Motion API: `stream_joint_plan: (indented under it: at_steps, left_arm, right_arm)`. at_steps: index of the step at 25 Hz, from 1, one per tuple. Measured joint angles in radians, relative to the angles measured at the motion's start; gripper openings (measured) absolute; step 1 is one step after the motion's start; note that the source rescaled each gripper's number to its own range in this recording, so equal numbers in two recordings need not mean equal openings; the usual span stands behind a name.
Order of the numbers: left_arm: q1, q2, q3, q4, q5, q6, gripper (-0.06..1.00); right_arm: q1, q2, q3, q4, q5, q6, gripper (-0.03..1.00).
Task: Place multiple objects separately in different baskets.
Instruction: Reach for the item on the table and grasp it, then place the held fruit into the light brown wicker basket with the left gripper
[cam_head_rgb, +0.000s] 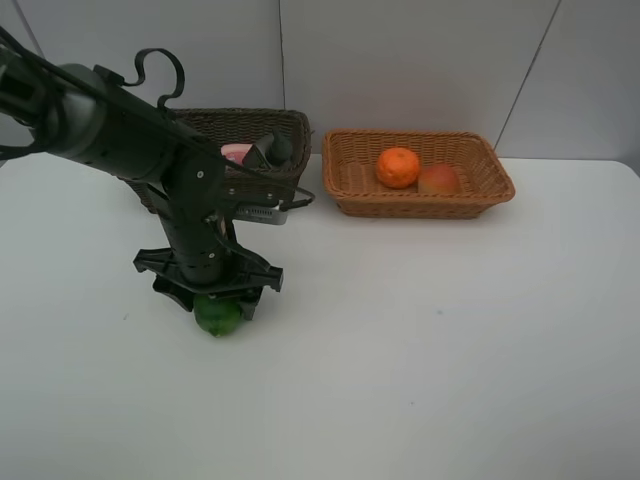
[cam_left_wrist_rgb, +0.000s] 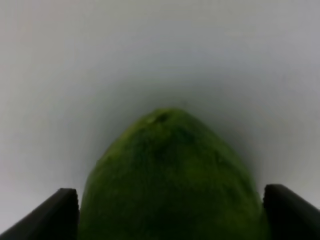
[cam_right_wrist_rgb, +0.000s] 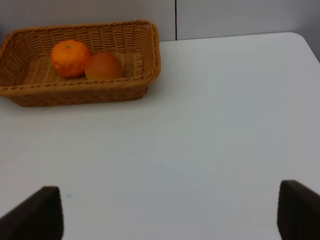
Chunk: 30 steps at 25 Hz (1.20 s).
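Observation:
The green lime (cam_head_rgb: 217, 315) lies on the white table at the front left. My left gripper (cam_head_rgb: 216, 300) stands straight over it, its fingers against both sides of the lime (cam_left_wrist_rgb: 170, 185). The dark brown basket (cam_head_rgb: 290, 125) at the back left holds the pink bottle (cam_head_rgb: 236, 152) and the dark green pump bottle (cam_head_rgb: 276, 150). The light tan basket (cam_head_rgb: 418, 205) at the back right holds the orange (cam_head_rgb: 398, 167) and the reddish-orange fruit (cam_head_rgb: 438, 180). My right gripper (cam_right_wrist_rgb: 170, 215) is open and empty over bare table. The mauve cup is out of view.
The left arm's elbow and cable hang over the dark basket's front. The tan basket (cam_right_wrist_rgb: 150, 60) also shows in the right wrist view with both fruits in it. A grey wall runs behind the table.

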Motion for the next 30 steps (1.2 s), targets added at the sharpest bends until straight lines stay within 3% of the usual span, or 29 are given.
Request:
stream_joint_plan:
  at_steps: [1,30]
  left_arm:
    - [0.0,0.0,0.0,-0.002,0.0,0.003,0.78]
    - [0.0,0.0,0.0,-0.002,-0.015,0.005,0.78]
  right_arm:
    - [0.0,0.0,0.0,0.0,0.0,0.0,0.88]
    - [0.0,0.0,0.0,0.0,0.0,0.0,0.88]
